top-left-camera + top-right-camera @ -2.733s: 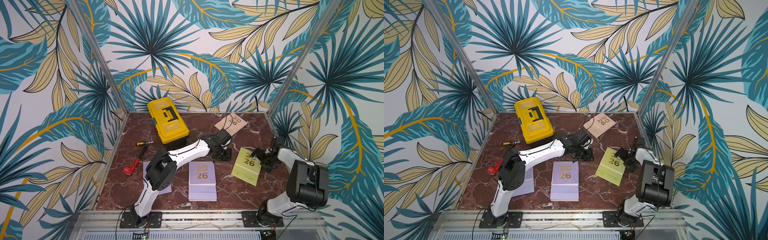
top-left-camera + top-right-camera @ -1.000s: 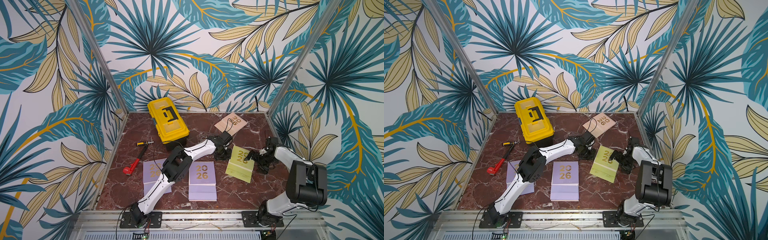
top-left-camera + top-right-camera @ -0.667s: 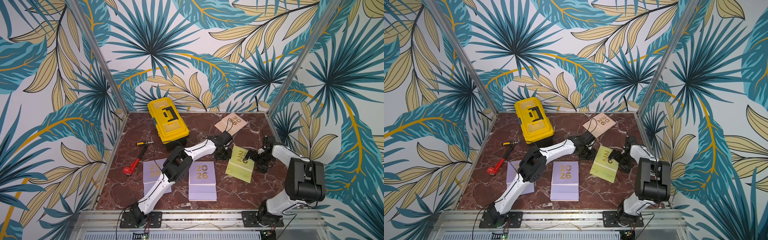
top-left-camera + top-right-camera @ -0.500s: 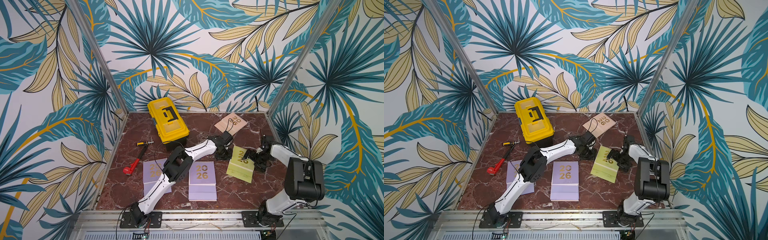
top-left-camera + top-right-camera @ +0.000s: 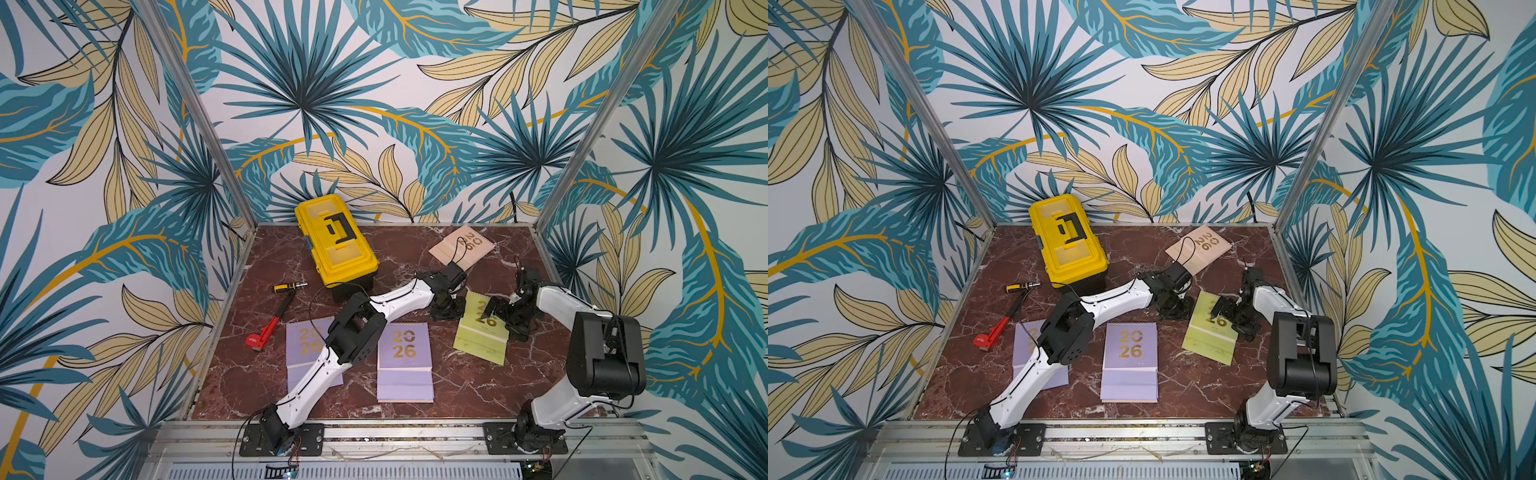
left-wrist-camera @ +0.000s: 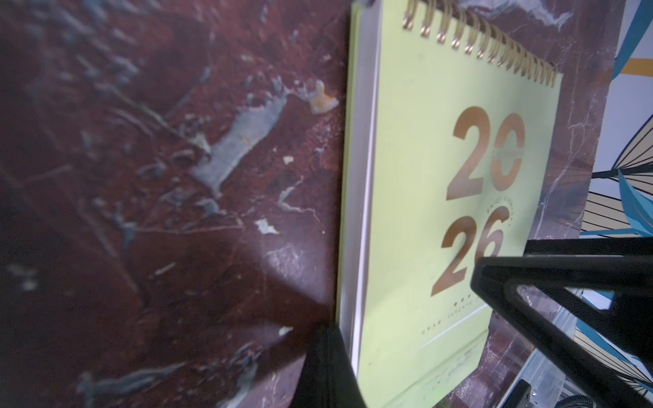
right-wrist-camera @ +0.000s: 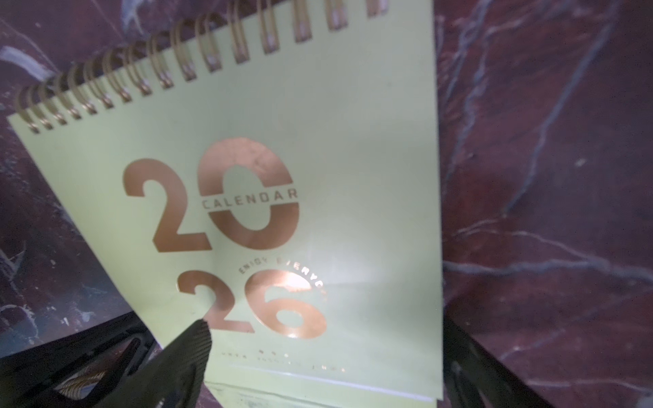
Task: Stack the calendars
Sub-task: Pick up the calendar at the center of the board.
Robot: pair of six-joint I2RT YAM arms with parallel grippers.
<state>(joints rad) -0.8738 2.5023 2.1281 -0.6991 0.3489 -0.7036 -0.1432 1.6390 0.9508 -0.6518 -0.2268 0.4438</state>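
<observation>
We look down on a dark red marble table (image 5: 478, 390). From the left lie a red wrench (image 5: 266, 332) and a screwdriver (image 5: 289, 286). Next comes a lilac calendar (image 5: 305, 345), partly under the left arm. A yellow toolbox (image 5: 334, 245) stands at the back. A second lilac calendar (image 5: 404, 353) lies flat near the front. The left claw (image 5: 446, 312) is clenched on nothing. A peach calendar (image 5: 461, 247) lies behind it, and the green calendar (image 5: 480, 345) lies just beside it. The right claw (image 5: 505, 320) is spread wide over the green calendar's right edge.
</observation>
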